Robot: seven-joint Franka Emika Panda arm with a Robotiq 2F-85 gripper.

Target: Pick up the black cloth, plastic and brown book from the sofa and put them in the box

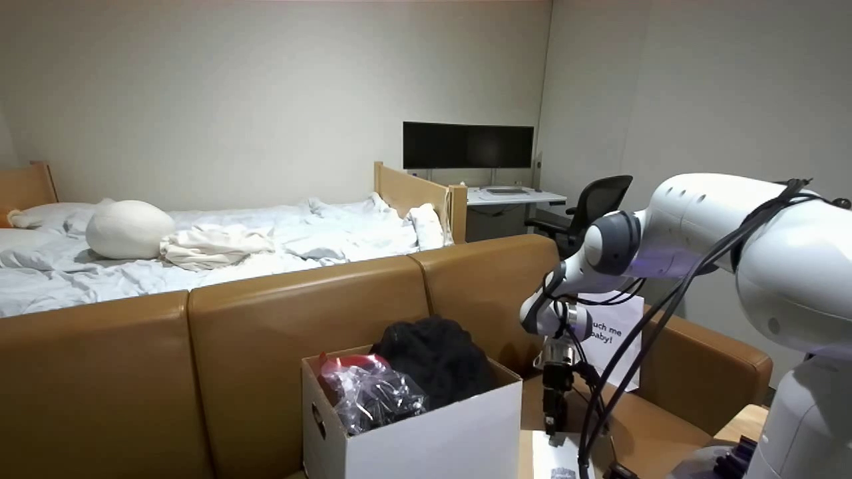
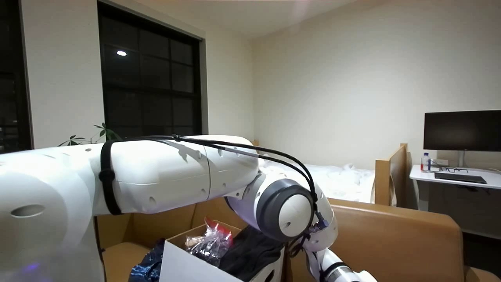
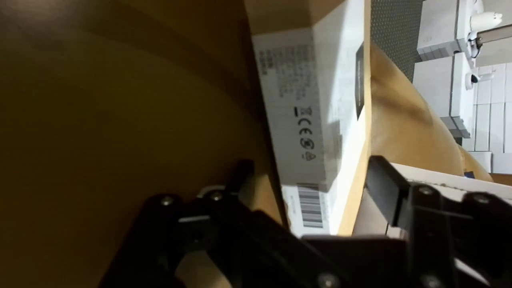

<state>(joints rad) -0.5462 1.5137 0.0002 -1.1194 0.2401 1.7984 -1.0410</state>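
The white box (image 1: 432, 442) stands on the brown sofa (image 1: 313, 293). The black cloth (image 1: 436, 362) and the clear plastic (image 1: 379, 399) with a red part lie inside it. They also show in an exterior view, the cloth (image 2: 250, 252) beside the plastic (image 2: 211, 244). A white printed carton with brown edges (image 1: 556, 459) is on the sofa beside the box; no other brown book shows. In the wrist view the carton (image 3: 296, 120) is between the fingers of my open gripper (image 3: 312, 182). The right finger is at its brown edge; the left is apart from it. My gripper (image 1: 552, 426) points down at a slant.
A white paper sign (image 1: 616, 332) leans at the sofa's armrest (image 1: 705, 352). The sofa backrest (image 1: 489, 279) rises behind the gripper, with a bed beyond. A dark blue patterned item (image 2: 148, 262) lies on the sofa beside the box. Cables hang along the arm.
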